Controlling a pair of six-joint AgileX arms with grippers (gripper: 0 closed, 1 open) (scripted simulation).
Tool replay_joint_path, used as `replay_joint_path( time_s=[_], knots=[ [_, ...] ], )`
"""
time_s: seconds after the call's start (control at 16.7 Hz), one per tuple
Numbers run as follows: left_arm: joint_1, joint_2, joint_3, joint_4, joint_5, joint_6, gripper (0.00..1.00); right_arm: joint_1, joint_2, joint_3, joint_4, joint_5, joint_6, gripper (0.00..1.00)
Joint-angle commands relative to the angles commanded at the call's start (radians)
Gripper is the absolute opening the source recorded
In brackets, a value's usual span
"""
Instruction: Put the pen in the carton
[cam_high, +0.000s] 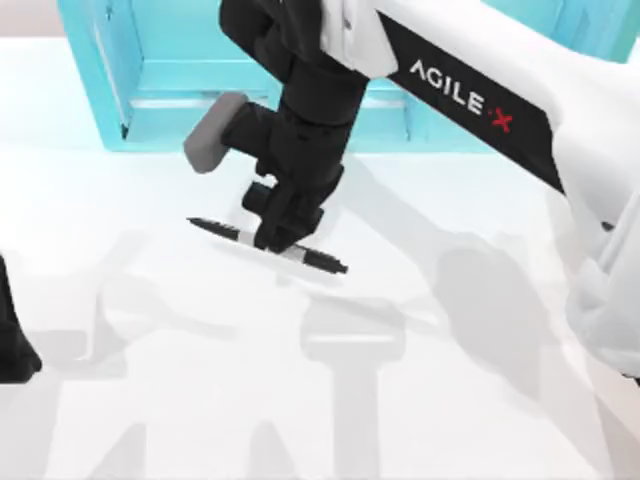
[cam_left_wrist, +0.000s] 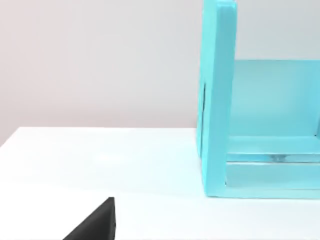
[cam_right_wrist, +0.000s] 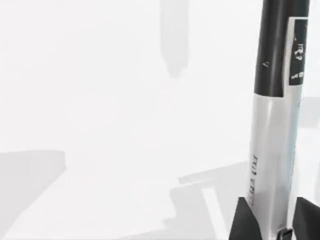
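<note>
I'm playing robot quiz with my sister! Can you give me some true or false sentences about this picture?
1. The slim black-and-white pen is held above the white table. True.
2. The right pincer is at the pen's middle, fingers either side. True.
3. The pen sits inside the big turquoise shelf unit. False: it is held above the table in front of it.
4. The left pincer holds the pen. False: it is at the table's left edge, away from the pen.

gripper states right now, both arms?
Right gripper: fingers closed on the pen, mid-barrel, above the table.
Left gripper, at the table's left edge: state cannot be told.
</note>
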Motion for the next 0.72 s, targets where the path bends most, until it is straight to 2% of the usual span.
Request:
replay_joint_path(
  time_s=[0.36, 0.54, 0.72],
  knots=[
    [0.000, 0.000, 0.000, 0.000, 0.000, 0.000, 1.00, -0.021, -0.017, -0.020, 0.010, 0.009, 0.030, 0.00],
    [0.000, 0.000, 0.000, 0.000, 0.000, 0.000, 1.00, -0.104, -0.081, -0.085, 0.039, 0.039, 0.144, 0.00],
    [0.000, 0.000, 0.000, 0.000, 0.000, 0.000, 1.00, -0.234, -0.184, -0.200, 0.084, 0.080, 0.334, 0.00]
  ],
)
